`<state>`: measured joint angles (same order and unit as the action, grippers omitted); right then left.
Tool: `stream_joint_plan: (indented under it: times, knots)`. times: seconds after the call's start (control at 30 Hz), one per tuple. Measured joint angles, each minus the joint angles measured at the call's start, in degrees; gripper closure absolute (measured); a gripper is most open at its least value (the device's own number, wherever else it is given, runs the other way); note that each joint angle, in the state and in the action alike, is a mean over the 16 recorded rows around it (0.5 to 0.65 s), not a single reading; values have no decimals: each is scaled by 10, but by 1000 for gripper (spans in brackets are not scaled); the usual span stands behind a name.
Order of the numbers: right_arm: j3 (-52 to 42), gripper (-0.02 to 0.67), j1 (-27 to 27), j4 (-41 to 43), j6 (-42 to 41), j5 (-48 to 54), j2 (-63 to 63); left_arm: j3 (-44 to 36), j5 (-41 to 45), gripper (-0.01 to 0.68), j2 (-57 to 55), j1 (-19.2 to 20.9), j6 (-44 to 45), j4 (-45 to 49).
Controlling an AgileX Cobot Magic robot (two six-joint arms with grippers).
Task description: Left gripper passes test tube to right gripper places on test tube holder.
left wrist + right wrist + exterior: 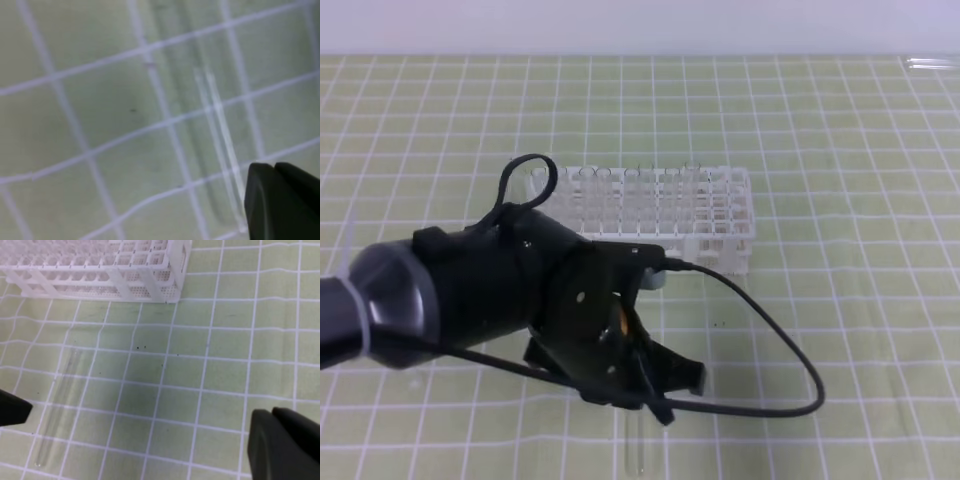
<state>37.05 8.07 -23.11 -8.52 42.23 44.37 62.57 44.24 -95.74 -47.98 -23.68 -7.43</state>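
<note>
The test tube lies flat on the green grid mat near the front edge, faint and clear. My left gripper hangs low just above its far end, at the tip of the dark arm with the silver collar. In the left wrist view the black fingers are pressed together with nothing between them, and the test tube runs past just to their left. The white test tube holder stands behind the arm. In the right wrist view my right gripper is shut and empty, well to the right of the test tube and in front of the test tube holder.
A black cable loops from the left arm over the mat to the right. A dark shape shows at the left edge of the right wrist view, beside the tube. Green mat stretches to the right of the holder.
</note>
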Motion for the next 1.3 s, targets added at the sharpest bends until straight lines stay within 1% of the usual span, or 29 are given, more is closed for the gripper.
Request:
stream_joint_plan:
  times: [0.27, 0.43, 0.57, 0.77, 0.97, 1.1, 1.3]
  knots:
    - [0, 665, 0, 1, 0, -5, 0, 8, 33, 675, -25, -5, -53, 44]
    - [0, 665, 0, 1, 0, -8, 0, 13, 42, 674, -39, -7, -51, 41]
    - [0, 665, 0, 1, 0, -9, 0, 15, 42, 656, -44, -8, -44, 39]
    - [0, 665, 0, 1, 0, -9, 0, 16, 38, 551, -45, -8, -33, 34]
    - [0, 665, 0, 1, 0, -9, 0, 15, 33, 420, -43, -8, -27, 26]
    - [0, 665, 0, 1, 0, -9, 0, 17, 27, 353, -45, -8, -26, 20]
    - [0, 665, 0, 1, 0, -12, 0, 29, 30, 334, -55, -8, -27, 17]
